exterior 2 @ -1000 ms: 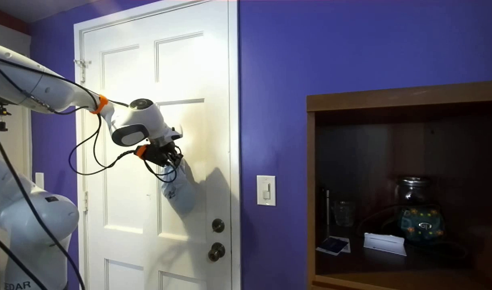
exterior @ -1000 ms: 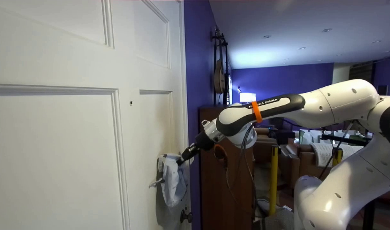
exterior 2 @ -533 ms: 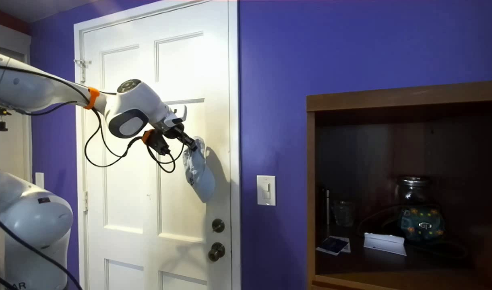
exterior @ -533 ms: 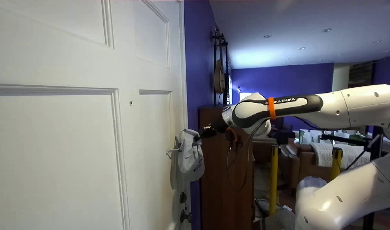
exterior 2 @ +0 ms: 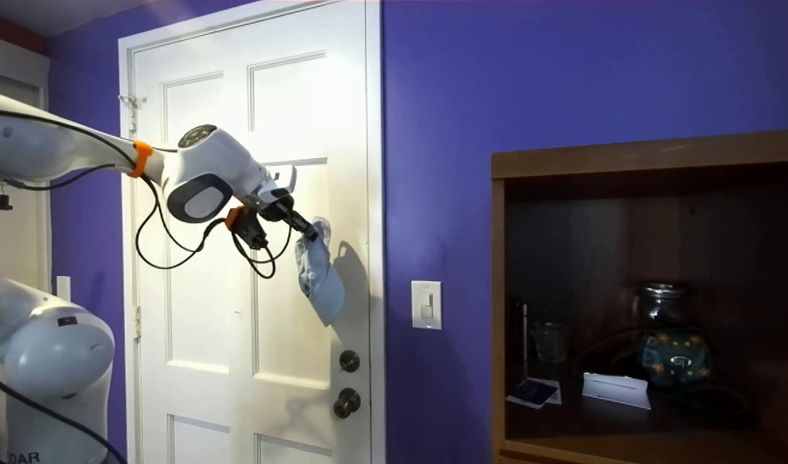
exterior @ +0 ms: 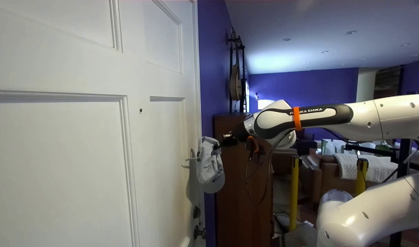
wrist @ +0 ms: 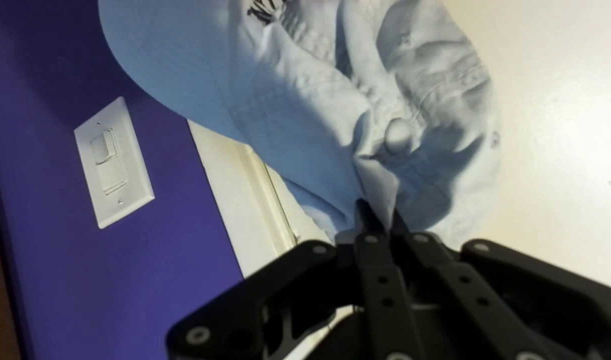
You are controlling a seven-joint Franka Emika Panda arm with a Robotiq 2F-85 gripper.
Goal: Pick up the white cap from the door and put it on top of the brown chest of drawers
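Now holds a fold of the white cap (exterior 2: 321, 287) between the clenched jaws of the gripper (wrist: 382, 220), out in front of the door (exterior: 93, 137) and seemingly free of it. Likely marks the pick as done, leaving the carry to the top of the brown chest of drawers (exterior 2: 652, 154). Compared with a second ago, hangs higher and nearer the chest.

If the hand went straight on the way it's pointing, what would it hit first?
The hand already pinches the white cap; straight past it, most likely the door comes first, though the gap is hard to judge.
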